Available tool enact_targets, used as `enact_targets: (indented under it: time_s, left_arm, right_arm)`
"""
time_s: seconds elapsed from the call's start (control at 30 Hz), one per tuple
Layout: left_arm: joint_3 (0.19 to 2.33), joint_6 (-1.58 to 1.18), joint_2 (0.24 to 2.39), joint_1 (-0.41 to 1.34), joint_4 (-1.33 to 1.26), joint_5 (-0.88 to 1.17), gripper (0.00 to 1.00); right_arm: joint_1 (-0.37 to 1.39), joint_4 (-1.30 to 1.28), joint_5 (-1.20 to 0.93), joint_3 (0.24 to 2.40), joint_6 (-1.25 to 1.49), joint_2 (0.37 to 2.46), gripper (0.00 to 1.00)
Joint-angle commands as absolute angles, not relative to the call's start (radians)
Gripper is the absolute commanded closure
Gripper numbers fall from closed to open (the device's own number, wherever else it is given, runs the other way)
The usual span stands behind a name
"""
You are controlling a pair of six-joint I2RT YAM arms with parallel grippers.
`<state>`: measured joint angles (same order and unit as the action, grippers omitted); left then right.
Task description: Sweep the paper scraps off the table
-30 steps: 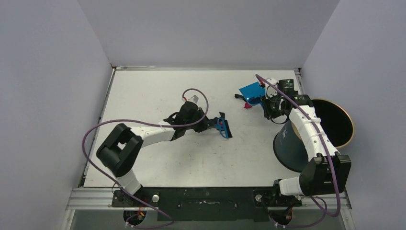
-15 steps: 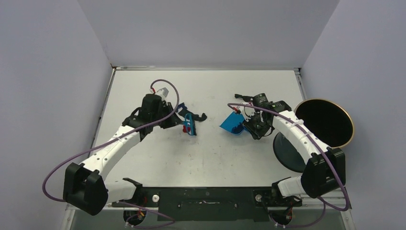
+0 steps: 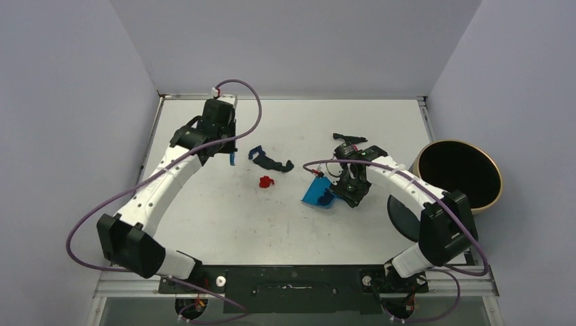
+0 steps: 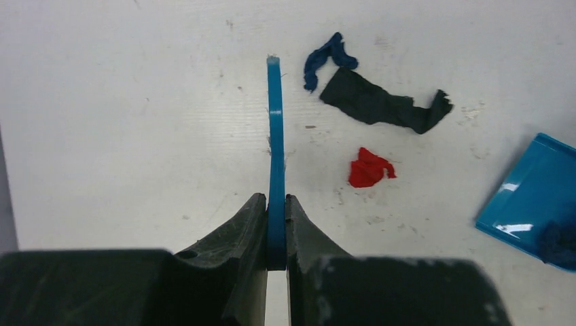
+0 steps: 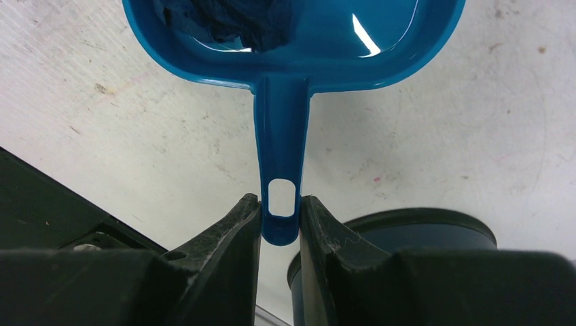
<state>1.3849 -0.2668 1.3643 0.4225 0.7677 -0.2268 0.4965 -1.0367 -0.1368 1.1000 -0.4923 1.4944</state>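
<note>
On the white table (image 3: pixel 204 224) lie a dark blue scrap (image 3: pixel 256 152), a black scrap (image 3: pixel 275 164) and a red scrap (image 3: pixel 265 182). Another black scrap (image 3: pixel 350 138) lies farther right. My left gripper (image 3: pixel 227 151) is shut on the blue brush (image 4: pixel 275 136), just left of the scraps, which show in the left wrist view: dark blue (image 4: pixel 326 58), black (image 4: pixel 380 105), red (image 4: pixel 369 170). My right gripper (image 3: pixel 343 189) is shut on the handle of the blue dustpan (image 3: pixel 316 193), right of the red scrap. A dark blue scrap (image 5: pixel 231 20) lies in the pan (image 5: pixel 380 54).
A round dark bin with a gold rim (image 3: pixel 499 178) stands at the table's right edge, beside the right arm; its edge shows in the right wrist view (image 5: pixel 407 231). Walls close the table at the back and both sides.
My left arm swung the brush from the middle to the far left, leaving the scraps in view. My right arm brought the dustpan from the back right down toward the middle.
</note>
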Motion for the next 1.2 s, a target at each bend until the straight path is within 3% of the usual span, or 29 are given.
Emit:
enact_targets:
  time_s: [0.0,0.2,0.57,0.83,1.17]
  left_arm:
    - [1.516,-0.166,1.519,0.420,0.846,-0.424,1.00]
    - [1.703,-0.070,1.778,0.419,0.827,-0.509,1.00]
    - [2.133,0.044,2.197,0.440,0.944,-0.306,0.99]
    - [2.109,0.032,2.227,0.491,0.966,-0.059,0.98]
    - [1.847,-0.046,2.078,0.573,0.849,0.127,0.98]
  right_arm:
    - [0.524,-0.973,-0.121,1.088,-0.483,1.533,0.95]
    - [0.535,-0.949,-0.108,1.095,-0.480,1.563,0.95]
    - [0.528,-0.898,-0.126,1.103,-0.449,1.615,0.95]
    - [0.509,-0.831,-0.191,1.097,-0.440,1.664,0.95]
    - [0.508,-0.806,-0.216,1.110,-0.435,1.718,0.95]
